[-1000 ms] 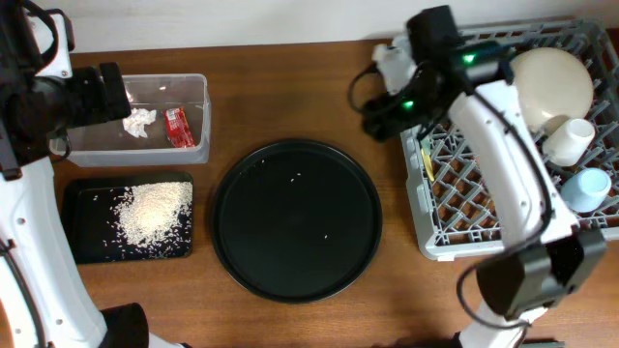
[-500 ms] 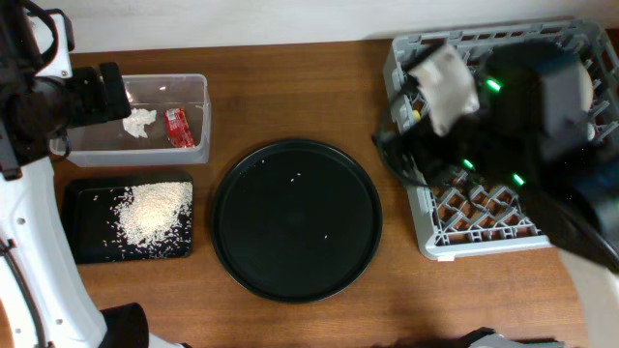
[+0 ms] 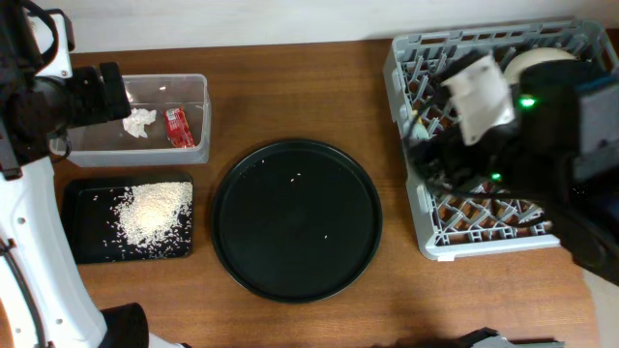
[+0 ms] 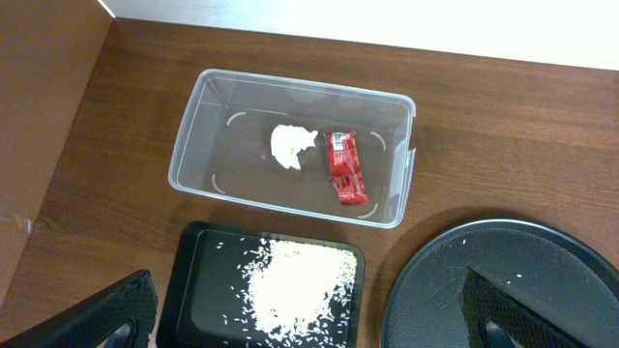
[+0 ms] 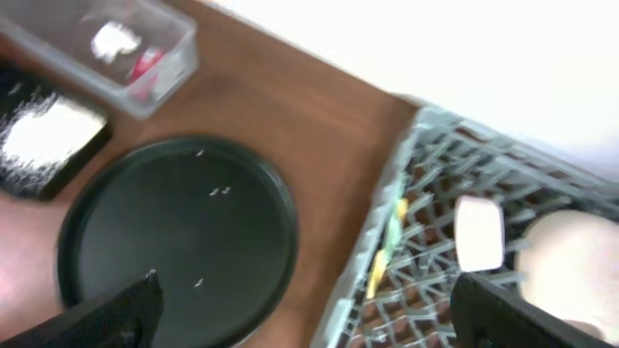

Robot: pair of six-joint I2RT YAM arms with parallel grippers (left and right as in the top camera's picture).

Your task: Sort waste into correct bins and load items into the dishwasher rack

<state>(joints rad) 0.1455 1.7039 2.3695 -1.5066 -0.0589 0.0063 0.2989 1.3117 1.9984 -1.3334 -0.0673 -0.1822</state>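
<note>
Now — right gripper [image 5: 309, 314] lifted above dishwasher rack [image 3: 426, 68] | left gripper [image 4: 309, 319] unmoved

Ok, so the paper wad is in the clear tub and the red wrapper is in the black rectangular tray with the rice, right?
No. The red wrapper is in the clear tub too, beside the paper wad; the black rectangular tray holds only the rice. The left wrist view shows it.

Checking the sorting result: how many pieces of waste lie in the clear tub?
2. A crumpled white paper wad lies near the middle of the clear tub, and a red wrapper lies just beside it, apart from it. The tub is transparent, so nothing looks hidden.
</note>
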